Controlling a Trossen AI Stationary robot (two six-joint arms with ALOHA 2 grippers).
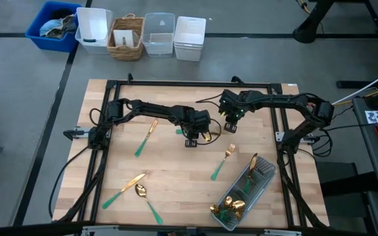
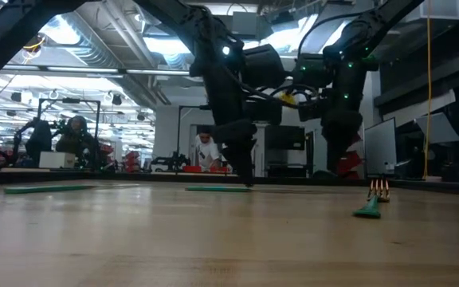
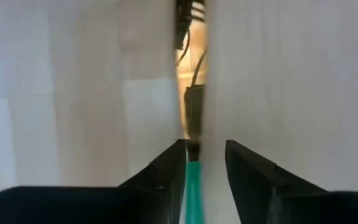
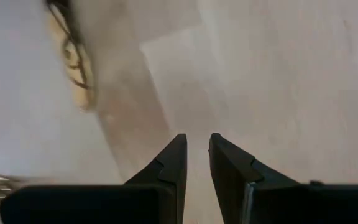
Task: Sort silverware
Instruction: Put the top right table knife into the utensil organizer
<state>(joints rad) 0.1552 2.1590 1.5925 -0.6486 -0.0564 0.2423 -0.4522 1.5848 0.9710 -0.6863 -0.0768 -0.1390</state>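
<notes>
Left gripper [image 3: 205, 163] low at bench centre, jaws parted around a teal-handled utensil [image 3: 193, 186] lying there, one finger [image 3: 166, 171] touching the handle. Right gripper [image 4: 195, 157] hovers just beside it, jaws slightly apart, empty. Other silverware scattered on the bench: fork [image 1: 223, 161], spoon [image 1: 147, 200]; several pieces in the grey basket [image 1: 266, 172] at the near right corner.
</notes>
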